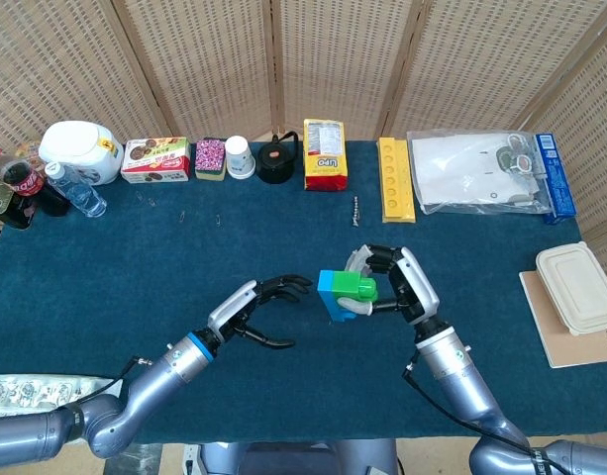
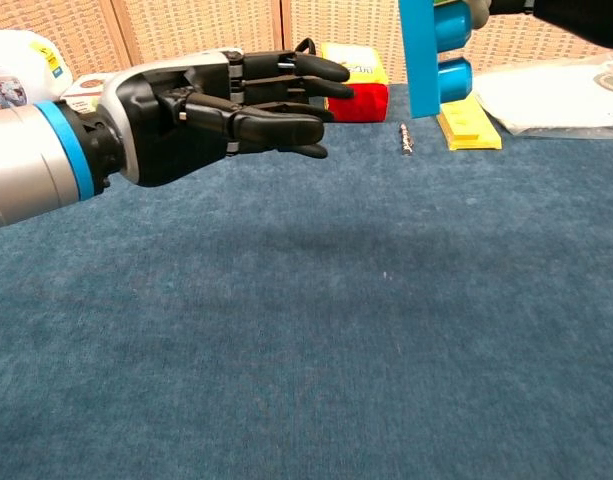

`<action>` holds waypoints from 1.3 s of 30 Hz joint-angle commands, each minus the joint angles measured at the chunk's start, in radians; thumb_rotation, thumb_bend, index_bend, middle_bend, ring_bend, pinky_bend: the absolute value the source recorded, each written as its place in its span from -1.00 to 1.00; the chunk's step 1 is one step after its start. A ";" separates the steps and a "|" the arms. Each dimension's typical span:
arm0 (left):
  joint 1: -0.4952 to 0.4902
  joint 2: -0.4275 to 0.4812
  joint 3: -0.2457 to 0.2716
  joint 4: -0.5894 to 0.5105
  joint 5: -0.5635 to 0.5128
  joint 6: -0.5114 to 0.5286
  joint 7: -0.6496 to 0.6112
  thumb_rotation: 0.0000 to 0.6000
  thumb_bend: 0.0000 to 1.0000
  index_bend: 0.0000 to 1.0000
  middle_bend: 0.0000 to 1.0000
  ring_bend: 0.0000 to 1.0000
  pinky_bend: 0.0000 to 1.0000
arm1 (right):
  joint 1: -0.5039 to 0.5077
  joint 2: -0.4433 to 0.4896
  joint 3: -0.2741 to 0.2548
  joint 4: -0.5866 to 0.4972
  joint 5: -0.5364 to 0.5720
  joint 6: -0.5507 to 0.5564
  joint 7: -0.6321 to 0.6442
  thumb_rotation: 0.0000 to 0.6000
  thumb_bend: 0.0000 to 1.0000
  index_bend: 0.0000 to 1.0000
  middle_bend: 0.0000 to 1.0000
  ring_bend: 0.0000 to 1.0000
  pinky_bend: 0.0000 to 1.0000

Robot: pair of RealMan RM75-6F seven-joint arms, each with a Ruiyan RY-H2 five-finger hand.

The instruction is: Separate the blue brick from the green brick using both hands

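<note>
right hand [image 1: 397,287]: grips green brick [image 1: 359,287] joined to blue brick [image 1: 335,294], raised. left hand [image 1: 261,310]: fingers spread, empty, near blue brick.

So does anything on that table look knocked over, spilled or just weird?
Nothing looks spilled or toppled. One oddity: a small metal screw-like piece lies loose on the blue cloth, apart from the tidy row of items along the back edge.

Silver arms, blue-ringed left wrist, black fingers [image 2: 286,95]

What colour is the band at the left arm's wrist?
Light blue band behind the left hand; clearest in the chest view.
</note>
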 commanded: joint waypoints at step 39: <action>-0.118 -0.163 0.006 0.194 0.043 0.047 -0.211 1.00 -0.19 -0.02 -0.46 -0.68 -0.52 | 0.015 -0.104 0.043 0.011 -0.001 -0.058 -0.103 1.00 -0.78 0.47 0.33 0.39 0.28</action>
